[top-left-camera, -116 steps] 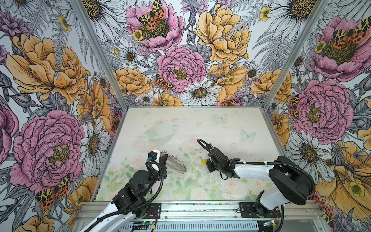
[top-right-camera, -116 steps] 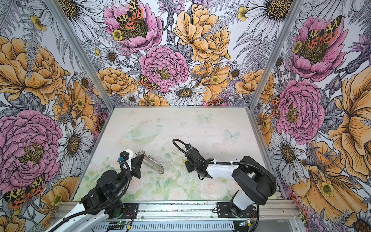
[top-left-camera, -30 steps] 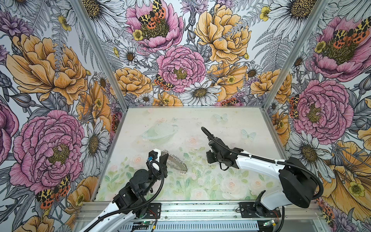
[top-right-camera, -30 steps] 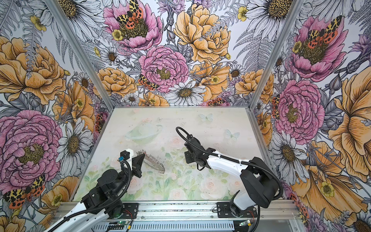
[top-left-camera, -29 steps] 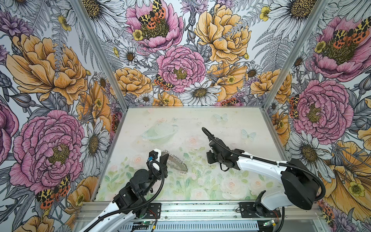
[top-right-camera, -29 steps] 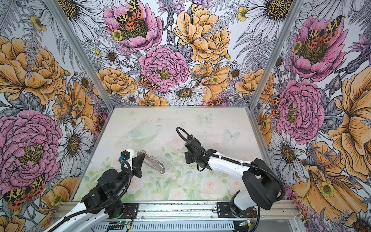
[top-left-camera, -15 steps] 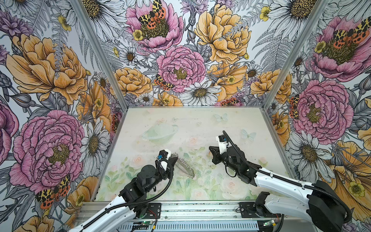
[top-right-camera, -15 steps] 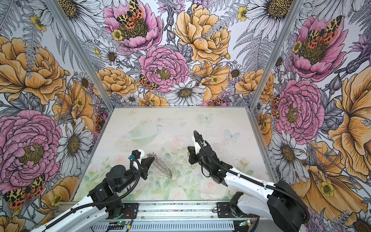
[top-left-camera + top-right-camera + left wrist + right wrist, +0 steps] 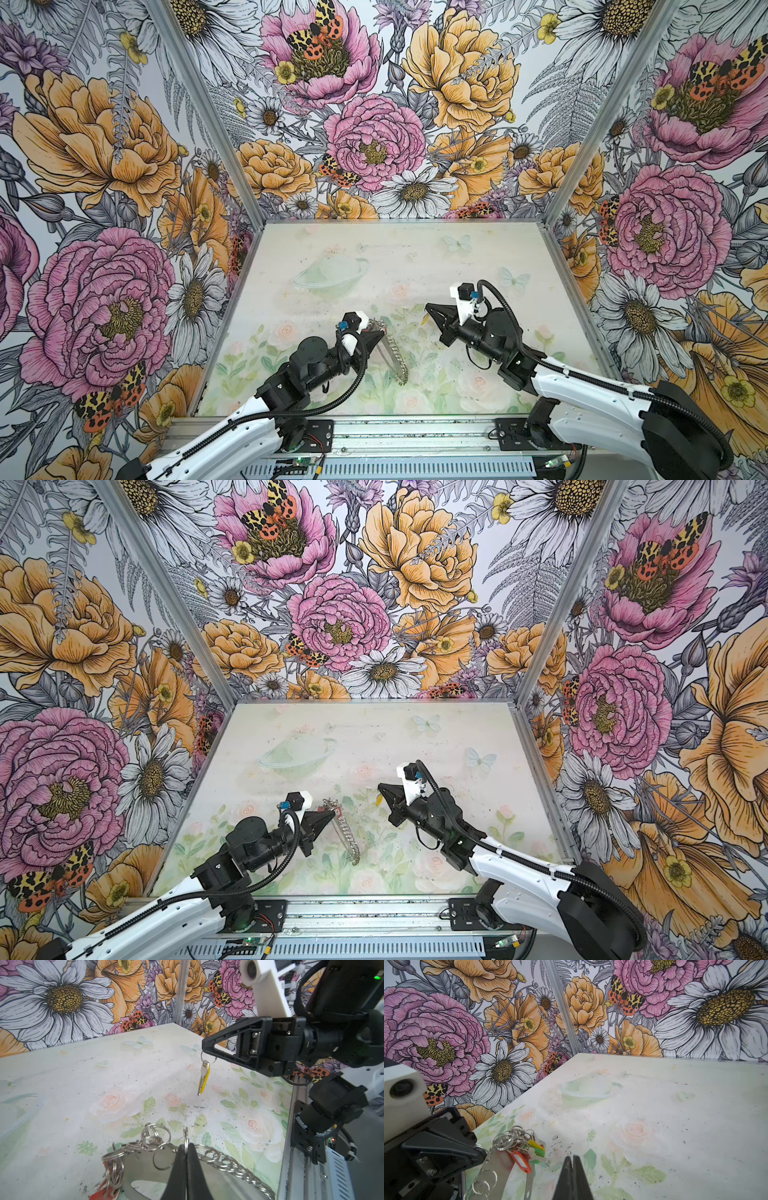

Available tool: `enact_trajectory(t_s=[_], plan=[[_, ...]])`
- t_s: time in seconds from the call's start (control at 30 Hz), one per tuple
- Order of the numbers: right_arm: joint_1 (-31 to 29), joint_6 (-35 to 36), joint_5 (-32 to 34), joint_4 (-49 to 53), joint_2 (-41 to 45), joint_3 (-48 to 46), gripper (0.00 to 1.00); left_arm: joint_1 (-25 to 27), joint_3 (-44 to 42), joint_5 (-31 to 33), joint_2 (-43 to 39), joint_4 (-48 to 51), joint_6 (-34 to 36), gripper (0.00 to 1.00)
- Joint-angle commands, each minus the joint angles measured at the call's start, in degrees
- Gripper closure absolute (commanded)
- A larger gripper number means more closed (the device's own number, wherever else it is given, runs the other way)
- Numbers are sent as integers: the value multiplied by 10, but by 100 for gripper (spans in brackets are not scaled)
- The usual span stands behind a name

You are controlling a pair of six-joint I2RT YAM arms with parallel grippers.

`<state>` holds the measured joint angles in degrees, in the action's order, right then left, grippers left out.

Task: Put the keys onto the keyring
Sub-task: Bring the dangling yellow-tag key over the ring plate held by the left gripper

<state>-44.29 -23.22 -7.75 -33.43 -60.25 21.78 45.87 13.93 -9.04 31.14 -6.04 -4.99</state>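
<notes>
Left pincer (image 9: 375, 332) is clamped on the rim of the keyring (image 9: 392, 357), its fingers pressed together around what looks like one of the split rings in the left wrist view. The hoop hangs edge-on from it, its low end at or just above the counter (image 9: 415, 257). The right pincer (image 9: 428, 306) is likewise shut, pinching the small ring of the yellow-tagged key (image 9: 203, 1078), which dangles free above the counter. Over the last second both arms have shifted. The left one has carried the keyring inward toward the middle. The right one has dropped its elbow, rolled its wrist and raised the key, so the two pincers now point at each other, near but still apart. Other tagged keys (image 9: 520, 1160) already hang bunched at the hoop's upper end. I judge this as the end of the carrying and the start of alignment. The key's ring must next meet a free split ring, and a swinging key could spoil that.
</notes>
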Motion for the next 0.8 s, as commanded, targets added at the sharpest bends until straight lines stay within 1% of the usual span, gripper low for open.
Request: enact_trajectory(t_s=[0.0, 0.13, 0.3, 0.33, 0.5, 0.63, 0.7, 0.77], plan=[[-1, -10, -37, -49, 8, -5, 100, -5, -10, -65, 5, -94, 25, 100], [-5, -16, -67, -65, 7, -4, 100, -4, -11, -88, 25, -123, 41, 100], [-9, -33, -97, -66, -2, 7, 100, -2, -7, -102, 70, -152, 59, 100], [-25, -33, -99, -66, -4, 7, 100, 1, -4, -105, 79, -156, 63, 100], [-36, -43, -123, -66, -26, 14, 100, 26, 12, -109, 128, -167, 100, 100], [-46, -36, -131, -64, -30, 12, 100, 45, 21, -120, 158, -170, 136, 100], [-46, -33, -131, -45, -29, 16, 100, 54, 22, -116, 169, -170, 156, 100], [-48, -27, -130, -2, -27, 27, 100, 64, 26, -98, 179, -170, 168, 100]])
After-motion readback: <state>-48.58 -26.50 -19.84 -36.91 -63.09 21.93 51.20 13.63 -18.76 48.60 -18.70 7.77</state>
